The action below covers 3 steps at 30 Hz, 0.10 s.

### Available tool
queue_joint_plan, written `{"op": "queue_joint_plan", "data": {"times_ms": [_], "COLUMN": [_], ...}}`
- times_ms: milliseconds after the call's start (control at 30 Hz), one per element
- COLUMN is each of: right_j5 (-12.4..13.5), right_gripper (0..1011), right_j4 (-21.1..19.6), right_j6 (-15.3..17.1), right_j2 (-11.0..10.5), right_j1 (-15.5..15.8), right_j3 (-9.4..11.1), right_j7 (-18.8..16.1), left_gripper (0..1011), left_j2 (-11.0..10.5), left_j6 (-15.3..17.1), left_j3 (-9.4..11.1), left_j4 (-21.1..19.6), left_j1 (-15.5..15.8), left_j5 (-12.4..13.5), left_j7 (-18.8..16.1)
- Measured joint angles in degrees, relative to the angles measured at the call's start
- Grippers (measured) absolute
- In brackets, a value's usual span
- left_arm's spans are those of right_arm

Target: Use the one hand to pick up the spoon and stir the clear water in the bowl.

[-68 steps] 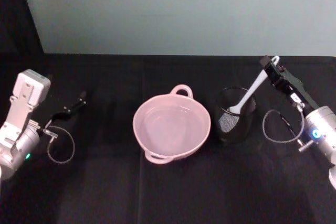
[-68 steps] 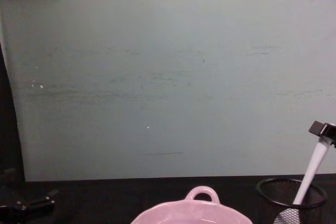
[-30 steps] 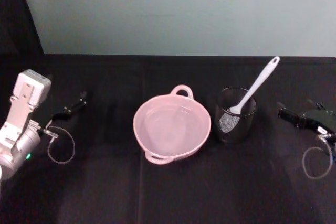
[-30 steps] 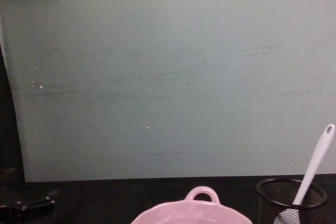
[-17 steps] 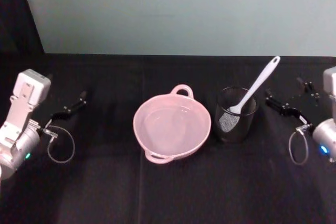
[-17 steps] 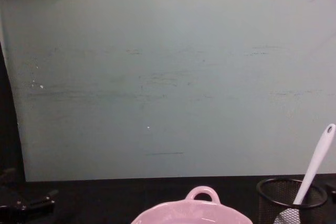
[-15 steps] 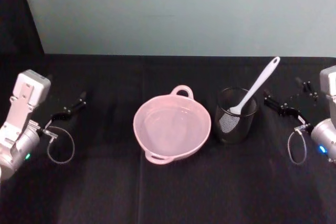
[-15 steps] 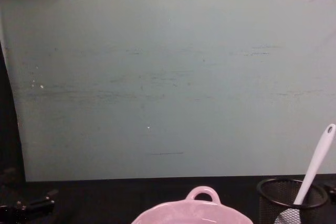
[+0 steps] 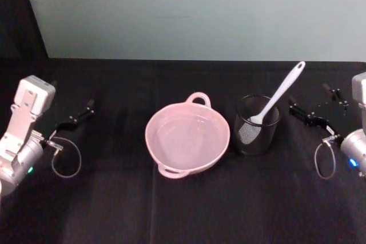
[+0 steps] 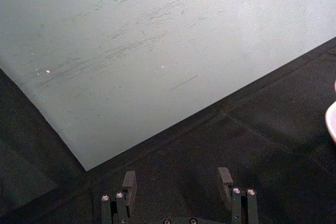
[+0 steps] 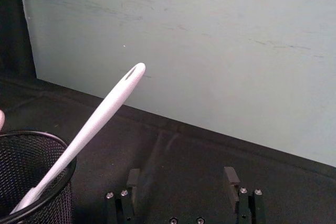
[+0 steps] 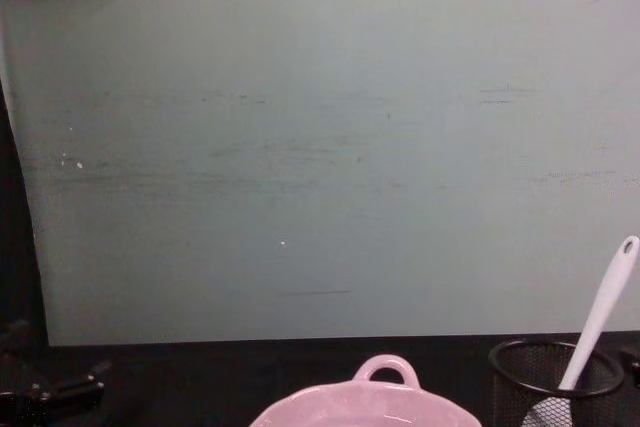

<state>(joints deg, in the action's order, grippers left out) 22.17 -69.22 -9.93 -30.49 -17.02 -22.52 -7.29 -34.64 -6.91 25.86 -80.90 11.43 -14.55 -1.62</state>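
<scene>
1. Pink and glossy, the bowl sits on the black table and serves as the landmark; its loop handle points toward the pale green wall.
2. The clear water inside it shows, I think, as a faint ring of glints near the rim.
3. Just to the robot's right of the bowl stands a black wire-mesh cup.
4. The spoon leans in that cup, head down inside and handle slanting up and away from the bowl, nothing gripping it.
5. The right gripper hangs further right of the bowl, beyond the cup, near the handle but apart from it, jaws spread wide and empty.
6. The left gripper rests well left of the bowl, jaws apart, holding nothing.
</scene>
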Motion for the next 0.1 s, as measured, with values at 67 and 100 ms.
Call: {"op": "queue_joint_plan", "data": {"times_ms": [67, 100], "right_j5": [0.04, 0.05], "right_gripper": [1004, 1004], "right_j4": [-0.02, -0.03], "right_j6": [-0.01, -0.02], "right_j2": [-0.01, -0.01], "right_j1": [0.01, 0.02], "right_j3": [0.02, 0.03], "right_j7": [-0.03, -0.05], "left_gripper": [1011, 1011], "left_j2": [0.0, 0.0], "left_j6": [0.0, 0.0], "left_j3": [0.0, 0.0], "left_j4": [0.0, 0.0], "left_j1": [0.0, 0.0], "left_j5": [0.0, 0.0], "left_j7": [0.0, 0.0]}}
